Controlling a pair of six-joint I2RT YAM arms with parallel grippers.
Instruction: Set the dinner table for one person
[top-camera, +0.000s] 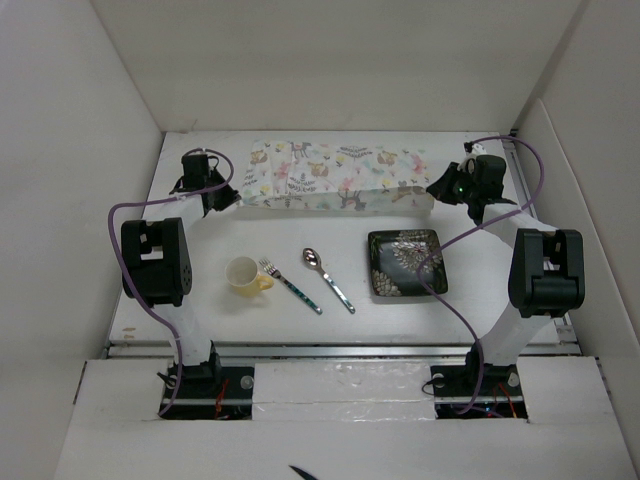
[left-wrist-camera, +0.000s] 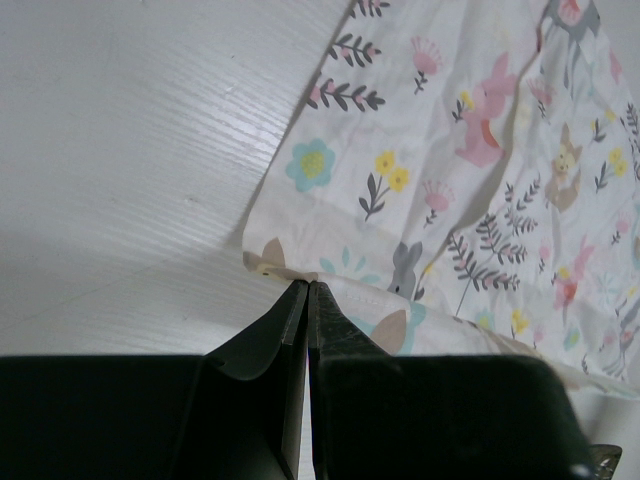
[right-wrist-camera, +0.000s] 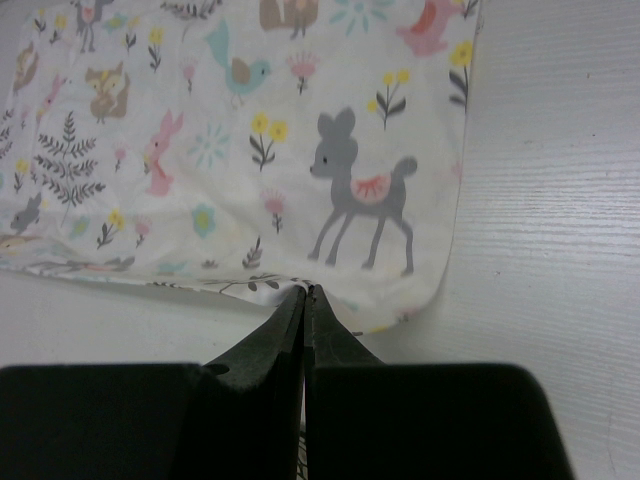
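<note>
At the dinner table's (top-camera: 300, 230) far edge, left gripper (left-wrist-camera: 305, 290) and right gripper (right-wrist-camera: 305, 292) pinch the placemat (top-camera: 330, 170).
Only my top view shows cup (top-camera: 245, 274), fork (top-camera: 290, 285), spoon (top-camera: 328, 278), plate (top-camera: 405, 262).

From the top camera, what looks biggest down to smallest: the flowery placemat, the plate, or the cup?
1. Floral placemat
2. Black square plate
3. Pale yellow cup

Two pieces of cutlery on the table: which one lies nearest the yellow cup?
The silver fork with patterned handle, its tines right beside the pale yellow cup. The silver spoon lies further right, toward the black square floral plate.
</note>
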